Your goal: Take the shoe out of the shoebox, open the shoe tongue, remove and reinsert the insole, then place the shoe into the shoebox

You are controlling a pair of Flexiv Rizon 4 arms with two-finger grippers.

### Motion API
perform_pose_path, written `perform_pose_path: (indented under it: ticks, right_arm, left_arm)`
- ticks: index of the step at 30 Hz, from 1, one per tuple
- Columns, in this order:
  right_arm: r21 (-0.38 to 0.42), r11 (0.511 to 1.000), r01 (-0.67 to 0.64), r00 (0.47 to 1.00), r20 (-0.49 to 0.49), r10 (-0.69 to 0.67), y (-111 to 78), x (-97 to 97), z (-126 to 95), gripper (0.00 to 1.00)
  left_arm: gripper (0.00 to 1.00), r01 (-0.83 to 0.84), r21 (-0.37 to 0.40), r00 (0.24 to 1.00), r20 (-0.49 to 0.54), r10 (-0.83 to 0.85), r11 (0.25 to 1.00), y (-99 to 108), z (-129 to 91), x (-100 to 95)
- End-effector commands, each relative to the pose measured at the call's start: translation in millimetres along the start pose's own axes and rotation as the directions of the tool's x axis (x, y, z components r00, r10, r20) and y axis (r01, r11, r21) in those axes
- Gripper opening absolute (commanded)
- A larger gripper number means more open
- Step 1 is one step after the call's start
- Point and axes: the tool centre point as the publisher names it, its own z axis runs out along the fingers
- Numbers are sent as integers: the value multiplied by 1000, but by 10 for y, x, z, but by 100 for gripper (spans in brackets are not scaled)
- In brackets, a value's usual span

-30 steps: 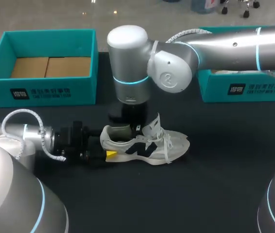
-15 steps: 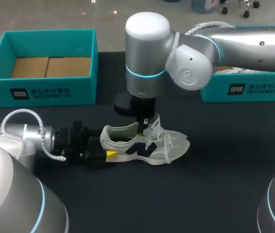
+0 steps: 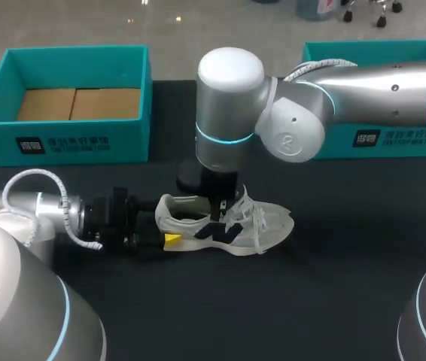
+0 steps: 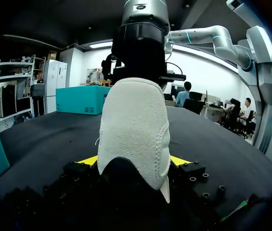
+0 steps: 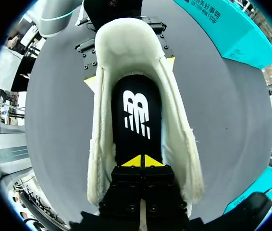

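Observation:
A white sneaker with dark side markings lies on the black table, toe pointing right. My left gripper comes in low from the left, its yellow-tipped fingers pressed on both sides of the heel. My right gripper hangs straight down into the shoe's opening. In the right wrist view its tips are shut together just over the black insole, with the white shoe walls on either side. Whether they pinch the insole is hidden.
A teal shoebox with a bare cardboard floor stands at the back left. A second teal box stands at the back right, partly behind my right arm.
My right arm has swung rightward over the shoe and then lowered its gripper deeper into the opening. The shoe and my left arm have stayed put.

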Motion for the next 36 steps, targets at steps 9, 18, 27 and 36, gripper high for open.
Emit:
perform_pose_path:
  ticks: [9,18,27,36]
  right_arm:
    - [-8,999,-34,998,55,35,166,-44,115,31]
    - [-11,999,-35,998,47,36,165,-90,264,48]
    - [48,999,-25,997,-71,28,121,38,681,73]
    - [106,994,-22,989,-145,37,44,273,907,31]
  left_arm:
    - [0,1,-2,1000,1,-1,1000,6,-3,2]
    - [0,1,-2,1000,1,-1,1000,6,-3,2]
    - [0,1,-2,1000,1,-1,1000,6,-3,2]
    - [0,1,-2,1000,1,-1,1000,6,-3,2]
